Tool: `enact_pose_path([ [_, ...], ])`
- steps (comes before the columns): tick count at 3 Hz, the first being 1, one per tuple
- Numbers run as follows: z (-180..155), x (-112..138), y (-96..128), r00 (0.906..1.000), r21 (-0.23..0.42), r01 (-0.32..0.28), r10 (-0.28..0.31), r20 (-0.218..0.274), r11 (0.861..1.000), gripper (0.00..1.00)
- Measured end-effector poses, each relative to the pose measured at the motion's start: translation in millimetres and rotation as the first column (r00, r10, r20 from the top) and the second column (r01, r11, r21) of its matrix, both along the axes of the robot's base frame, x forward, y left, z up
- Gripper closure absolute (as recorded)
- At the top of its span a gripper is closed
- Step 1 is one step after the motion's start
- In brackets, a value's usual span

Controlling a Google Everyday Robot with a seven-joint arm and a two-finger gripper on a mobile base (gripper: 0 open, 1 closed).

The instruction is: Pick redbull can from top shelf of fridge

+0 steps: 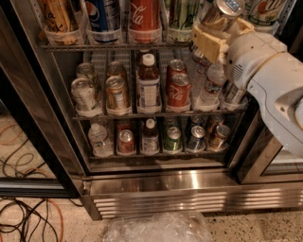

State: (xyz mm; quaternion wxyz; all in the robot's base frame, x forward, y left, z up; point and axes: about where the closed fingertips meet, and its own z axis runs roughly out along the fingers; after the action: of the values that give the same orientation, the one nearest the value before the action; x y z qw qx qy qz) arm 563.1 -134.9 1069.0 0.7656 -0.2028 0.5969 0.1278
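Note:
The redbull can [224,11], slim with a silver top and a blue panel, is tilted at the top right, in front of the right end of the top shelf [94,47] of the fridge [156,182]. My gripper [221,26], with tan fingers [208,41] on a white arm, is shut around the can's body. On the top shelf stand a yellow can [57,14], a Pepsi can [104,14], a red cola can [144,16] and a green-and-white striped can [182,14].
The middle shelf holds cans, a brown bottle [148,85] and a water bottle [210,87]. The bottom shelf holds several cans and bottles. The black door frame [38,137] is at the left. Cables [28,220] and a plastic bag [158,228] lie on the floor.

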Motion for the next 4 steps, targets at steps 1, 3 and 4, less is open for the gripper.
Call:
enact_pose_path([
  [1, -11.5, -16.8, 9.1, 0.9993, 0.002, 0.002, -0.002, -0.036, 1.0, 1.0],
  [3, -17.7, -26.3, 23.9, 0.9972, -0.023, -0.053, 0.052, -0.053, 0.998, 1.0],
  [4, -44.9, -67.0, 50.9, 0.9775, -0.041, -0.157, 0.149, -0.15, 0.987, 1.0],
])
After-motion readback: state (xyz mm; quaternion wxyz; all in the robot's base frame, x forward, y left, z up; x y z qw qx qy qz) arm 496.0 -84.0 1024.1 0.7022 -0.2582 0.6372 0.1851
